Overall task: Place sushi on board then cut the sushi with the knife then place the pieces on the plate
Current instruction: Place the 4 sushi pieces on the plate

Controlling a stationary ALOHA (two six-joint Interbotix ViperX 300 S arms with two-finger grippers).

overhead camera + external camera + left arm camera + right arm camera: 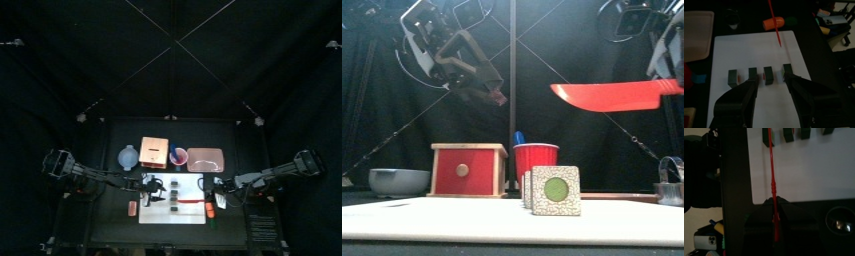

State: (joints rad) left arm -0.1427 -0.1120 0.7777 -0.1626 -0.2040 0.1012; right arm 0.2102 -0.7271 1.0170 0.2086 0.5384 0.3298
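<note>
Right gripper [774, 204] clamps red knife [616, 95]; left gripper [771, 82] apart above sushi pieces [751, 75]. I see wooden box [469, 170], red cup [537, 160] beyond white cutting board [751, 50].

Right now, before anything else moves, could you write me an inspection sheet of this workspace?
Surface: white cutting board on the black table.
Job's things: four sushi pieces in a row on the board, apart; red knife held in the air; pink tray behind the board, nothing seen on it.
Clutter: wooden box, red cup holding a blue knife, bowl, metal cutter, orange toy beyond the board's end.
Grippers: left gripper open above the pieces; right gripper shut on the red knife.
Cables: black ones along both arms.
Surroundings: black curtains.
</note>
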